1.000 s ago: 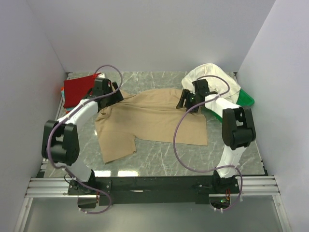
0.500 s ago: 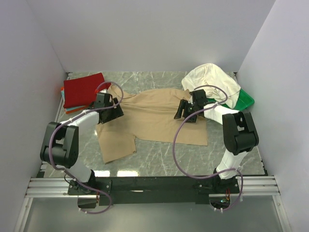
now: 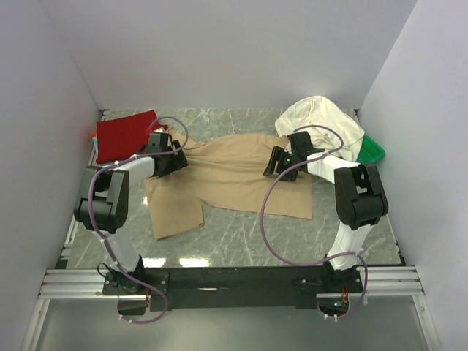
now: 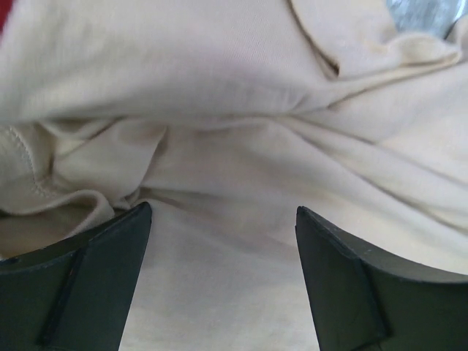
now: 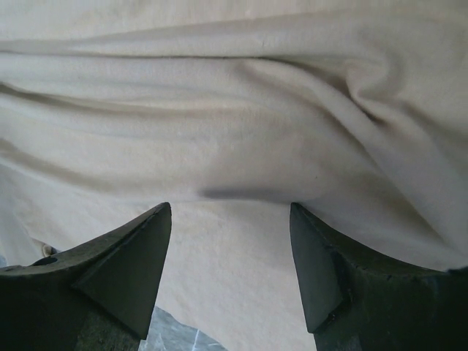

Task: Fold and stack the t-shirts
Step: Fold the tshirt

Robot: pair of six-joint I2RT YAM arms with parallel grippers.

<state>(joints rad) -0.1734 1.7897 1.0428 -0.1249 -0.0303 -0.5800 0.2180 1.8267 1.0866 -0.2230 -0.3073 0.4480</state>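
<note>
Three shirts show on the table (image 3: 241,245): a tan shirt (image 3: 234,179) lies spread but rumpled across the middle, a red shirt (image 3: 124,135) sits folded at the far left, and a cream-white shirt (image 3: 322,124) is heaped at the far right over a green tray (image 3: 371,150). The left hand (image 4: 219,219) hangs spread wide over the tan shirt's bunched left shoulder, beside a stitched seam (image 4: 29,164), gripping nothing. The right hand (image 5: 230,212) is likewise spread above the cloth's right side, holding nothing. The tan cloth looks light, limp and soft, so it will likely sag and bunch rather than keep a shape. A raised ridge of fold or the hemmed edge seems the best place to pinch. No brand, label or writing can be read.
</note>
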